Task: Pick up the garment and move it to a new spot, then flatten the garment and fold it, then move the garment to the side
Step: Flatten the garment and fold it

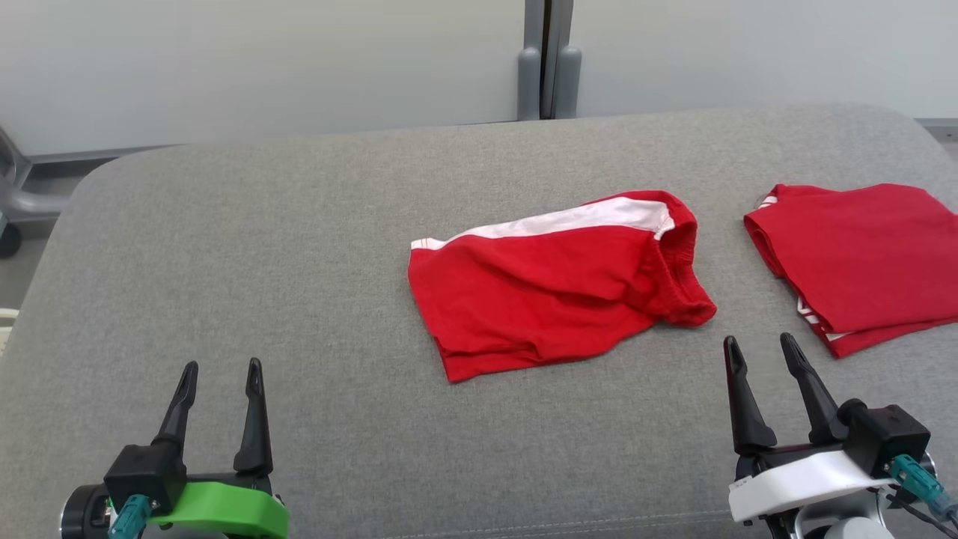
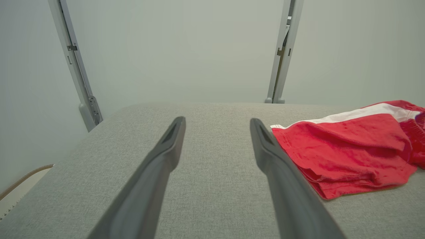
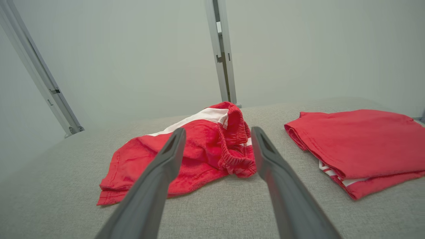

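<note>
- Head view: the red shorts [image 1: 554, 288] lie mid-way across the grey padded surface [image 1: 299, 262], their long axis running left to right. The hem end is towards the left and the gathered waistband towards the right. The right gripper [image 1: 760, 340] sits near the waistband end, the cloth just ahead and to its left. The left gripper [image 1: 222, 365] is well apart from the hem. Both have their fingers spread, holding nothing. A second folded red garment [image 1: 861, 262] lies further right.
- Left wrist view: the left gripper [image 2: 217, 120] points at bare surface, fingers apart, with the red shorts [image 2: 342, 149] off to the right. They look rumpled, with a white stripe along the far edge.
- Right wrist view: the right gripper [image 3: 218, 129], fingers apart, frames the puckered waistband of the red shorts [image 3: 199, 149]. I'd judge this arm better placed for the first grasp.
</note>
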Controlling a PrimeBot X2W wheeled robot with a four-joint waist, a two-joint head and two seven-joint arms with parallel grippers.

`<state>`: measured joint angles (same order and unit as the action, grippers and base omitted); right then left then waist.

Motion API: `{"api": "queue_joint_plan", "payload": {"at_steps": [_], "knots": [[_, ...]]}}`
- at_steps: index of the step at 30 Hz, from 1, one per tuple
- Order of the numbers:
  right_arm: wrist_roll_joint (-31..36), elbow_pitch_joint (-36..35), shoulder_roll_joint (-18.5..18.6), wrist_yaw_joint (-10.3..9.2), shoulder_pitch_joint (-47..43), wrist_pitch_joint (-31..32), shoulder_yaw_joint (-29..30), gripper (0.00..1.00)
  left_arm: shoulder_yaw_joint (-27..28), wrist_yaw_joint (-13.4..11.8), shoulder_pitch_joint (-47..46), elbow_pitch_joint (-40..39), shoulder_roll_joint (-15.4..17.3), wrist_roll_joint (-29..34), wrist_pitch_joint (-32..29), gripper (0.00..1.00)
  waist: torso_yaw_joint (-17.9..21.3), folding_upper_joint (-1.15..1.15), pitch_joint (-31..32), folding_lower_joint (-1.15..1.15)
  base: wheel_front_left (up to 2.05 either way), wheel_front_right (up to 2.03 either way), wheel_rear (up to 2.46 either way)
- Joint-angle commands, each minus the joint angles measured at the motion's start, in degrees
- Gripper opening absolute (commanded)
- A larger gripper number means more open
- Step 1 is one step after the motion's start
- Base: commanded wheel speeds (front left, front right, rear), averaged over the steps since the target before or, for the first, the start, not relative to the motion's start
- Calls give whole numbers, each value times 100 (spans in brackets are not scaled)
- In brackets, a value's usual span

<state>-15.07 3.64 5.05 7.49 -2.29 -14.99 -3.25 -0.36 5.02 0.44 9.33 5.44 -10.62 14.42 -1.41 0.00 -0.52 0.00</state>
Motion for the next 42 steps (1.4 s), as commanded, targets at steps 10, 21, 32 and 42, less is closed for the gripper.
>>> {"api": "queue_joint_plan", "payload": {"at_steps": [10,21,32,42], "knots": [[67,-139,-45,-1,-124,53,56,100,-57,-52,70,-82,84,-59,-103,100,85,0,52,0,0,0,0],[50,-158,-77,-1,-34,60,83,100,-155,-55,48,-135,115,-97,-159,100,-16,0,-43,0,0,0,0],[-437,-38,359,-1,617,273,-20,100,-691,192,-878,-59,161,-622,-1095,100,-59,0,-617,0,0,0,0],[-1002,615,985,-1,1879,558,-386,100,-1630,250,-2900,876,279,-1765,-2683,100,5,0,-1515,0,0,0,0]]}}
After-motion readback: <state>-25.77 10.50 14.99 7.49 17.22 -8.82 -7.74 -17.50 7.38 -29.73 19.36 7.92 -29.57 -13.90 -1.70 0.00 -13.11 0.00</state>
